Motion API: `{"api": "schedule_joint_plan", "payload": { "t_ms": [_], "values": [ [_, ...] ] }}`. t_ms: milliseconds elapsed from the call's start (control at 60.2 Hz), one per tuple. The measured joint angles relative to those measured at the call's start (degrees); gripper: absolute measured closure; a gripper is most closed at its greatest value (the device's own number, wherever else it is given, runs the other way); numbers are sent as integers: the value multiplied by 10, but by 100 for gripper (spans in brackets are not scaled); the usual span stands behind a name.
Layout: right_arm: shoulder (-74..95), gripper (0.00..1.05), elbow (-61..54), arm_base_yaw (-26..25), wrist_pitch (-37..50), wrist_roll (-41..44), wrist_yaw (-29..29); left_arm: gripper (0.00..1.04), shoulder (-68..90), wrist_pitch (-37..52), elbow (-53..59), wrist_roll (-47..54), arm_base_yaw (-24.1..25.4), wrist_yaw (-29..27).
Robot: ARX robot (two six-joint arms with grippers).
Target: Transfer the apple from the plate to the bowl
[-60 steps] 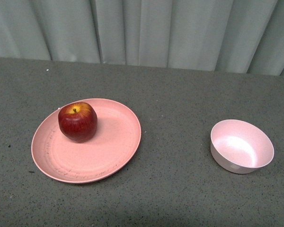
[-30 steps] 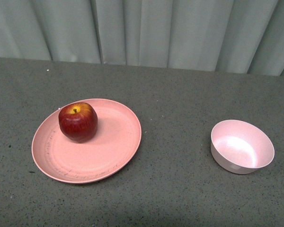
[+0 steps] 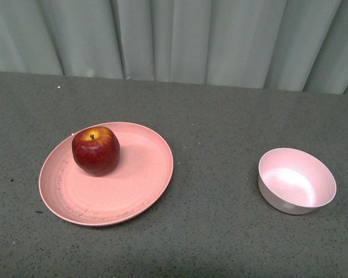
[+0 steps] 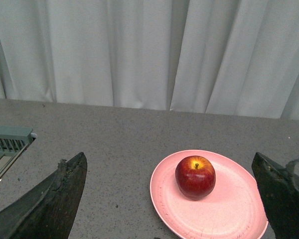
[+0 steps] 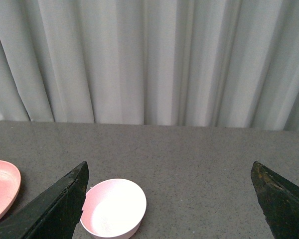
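Observation:
The dark-red apple with a yellow patch at its stem sits upright slightly left of the centre of the wide salmon-pink plate. The small pale pink bowl stands empty to the right, apart from the plate. Neither arm shows in the front view. In the left wrist view my left gripper is open, its jaws spread wide, with the apple on the plate ahead between them. In the right wrist view my right gripper is open and empty, with the bowl beside one finger.
The things stand on a grey speckled table backed by a pale pleated curtain. A grey-green slatted object shows at the edge of the left wrist view. The plate's rim shows in the right wrist view.
The apple, plate and bowl sit a few pixels lower in the front view than before; nothing was taken hold of or moved on the table.

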State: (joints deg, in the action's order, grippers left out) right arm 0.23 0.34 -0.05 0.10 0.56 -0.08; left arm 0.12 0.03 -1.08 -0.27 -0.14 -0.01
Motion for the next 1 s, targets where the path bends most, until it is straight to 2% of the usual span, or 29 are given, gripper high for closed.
{"api": "schedule_joint_plan", "payload": {
  "t_ms": [66,149,232,349,482,648,830,996],
  "values": [
    [1,9,0,3,-2,2,11,7,0,0,0,0,0,0],
    [34,9,4,43,-12,24,144,7,0,0,0,0,0,-1],
    [81,9,6,61,5,36,165,7,0,0,0,0,0,0],
    [181,9,22,69,66,41,131,7,0,0,0,0,0,0],
    [366,9,59,70,174,44,80,7,0,0,0,0,0,0],
    [585,9,122,77,269,65,38,7,0,0,0,0,0,0],
    [782,9,216,109,249,92,-1,7,0,0,0,0,0,0],
    [910,9,291,138,212,110,-8,7,0,0,0,0,0,0]
  ]
}}
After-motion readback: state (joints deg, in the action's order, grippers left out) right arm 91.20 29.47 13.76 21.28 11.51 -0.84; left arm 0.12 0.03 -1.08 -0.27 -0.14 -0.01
